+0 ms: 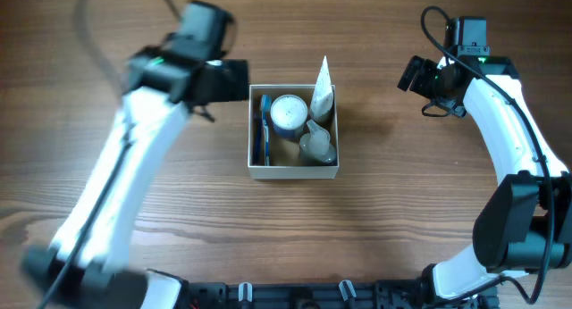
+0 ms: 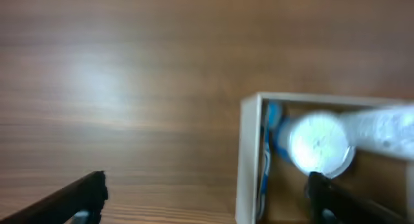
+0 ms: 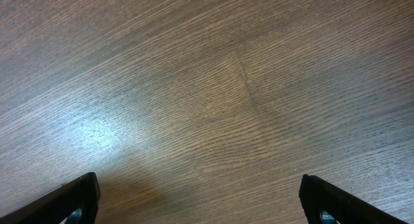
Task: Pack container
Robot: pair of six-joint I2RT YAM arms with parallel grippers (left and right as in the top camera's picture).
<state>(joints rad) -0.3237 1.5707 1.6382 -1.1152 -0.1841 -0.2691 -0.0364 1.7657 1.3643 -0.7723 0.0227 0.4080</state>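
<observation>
Container (image 1: 293, 171) just beside the left gripper (image 2: 207, 186), whose jaws stand spread and empty; right gripper (image 3: 200, 190) well apart, likewise spread

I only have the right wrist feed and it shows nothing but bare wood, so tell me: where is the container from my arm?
Observer: The container sits mid-table, to the left of the right arm, with open wood between them.
Operator: Anything in it?
Observer: Yes. There is a white-lidded jar, a white tube leaning out over the far rim, a clear bottle and a blue item along the left wall.
Operator: And the other arm?
Observer: The left arm reaches to the container's left wall. In its wrist view its jaws stand open.
</observation>
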